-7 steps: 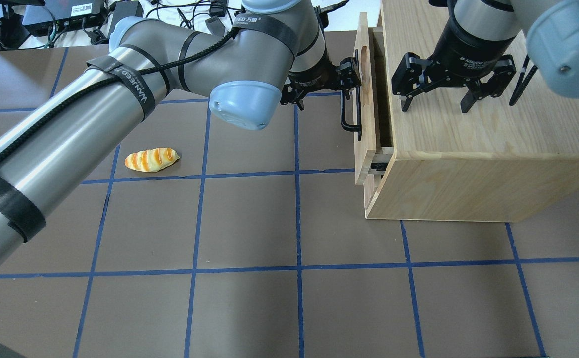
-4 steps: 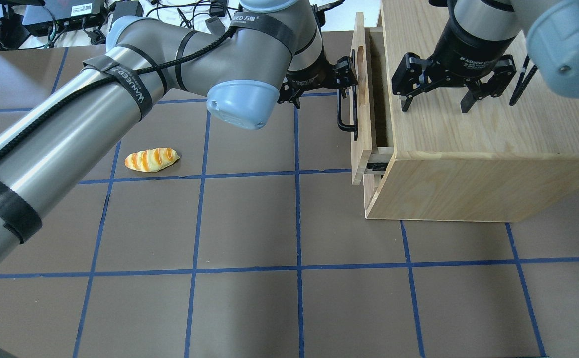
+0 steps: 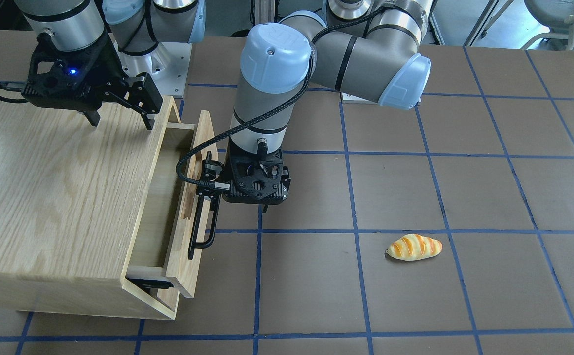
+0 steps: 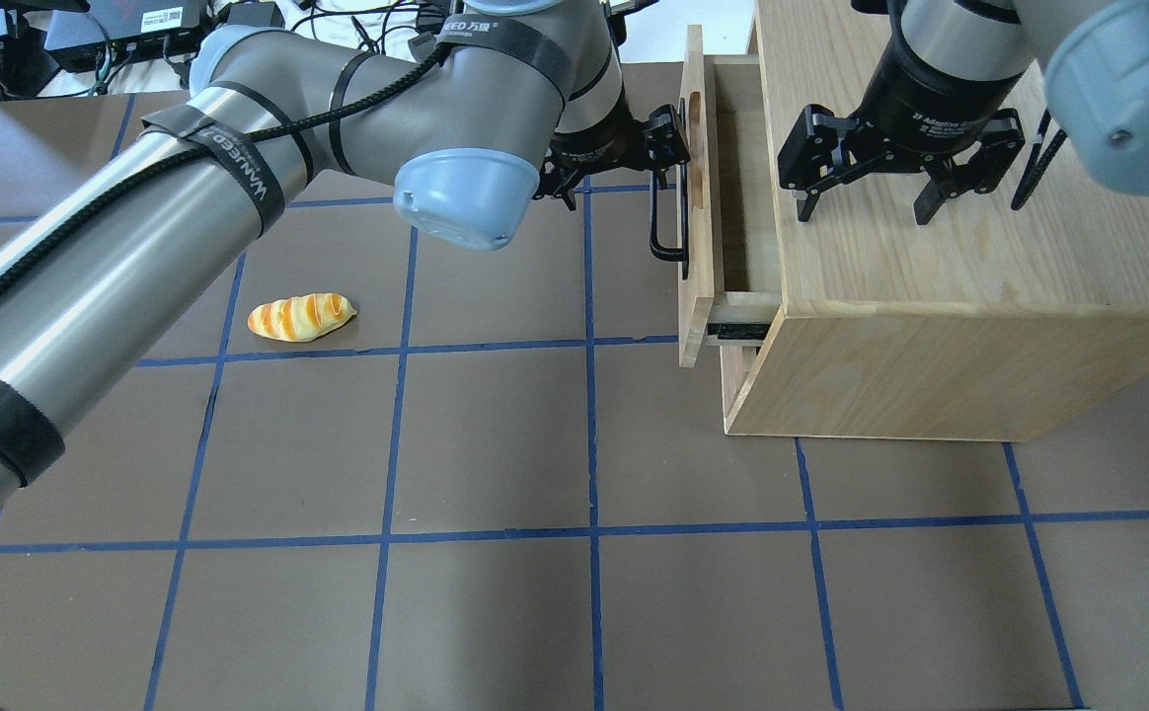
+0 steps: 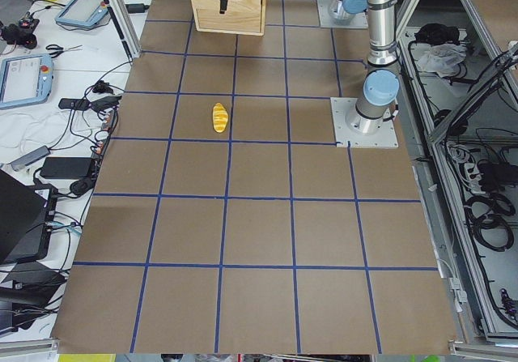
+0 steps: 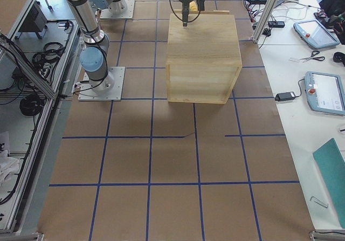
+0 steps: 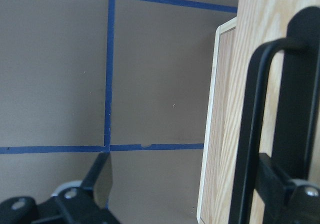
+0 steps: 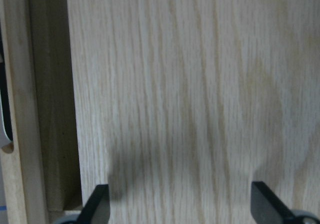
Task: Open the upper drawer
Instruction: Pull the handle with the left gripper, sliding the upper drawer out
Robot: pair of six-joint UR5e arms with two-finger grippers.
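The upper drawer (image 4: 698,247) is a pale-wood box partly pulled out of the oak cabinet (image 4: 930,346); its inside (image 3: 161,197) shows and looks bare. Its black bar handle (image 4: 668,222) stands off the front panel (image 3: 181,266). My left gripper (image 4: 624,158) points down beside the panel and is open. In the left wrist view one finger (image 7: 300,108) sits behind the handle, the other finger (image 7: 100,176) stands far off over the table. My right gripper (image 4: 866,209) is open and empty, its fingertips (image 8: 97,204) on or just above the cabinet top.
A toy bread loaf (image 4: 300,317) lies on the brown mat left of the drawer, but right of it in the front-facing view (image 3: 413,247). The cabinet stands at the table's right end (image 6: 202,52). Cables and devices lie beyond the table's far edge (image 4: 140,30).
The left gripper has moved left with the handle, and the upper drawer has slid further out of the cabinet. The right gripper has stayed on the cabinet top.
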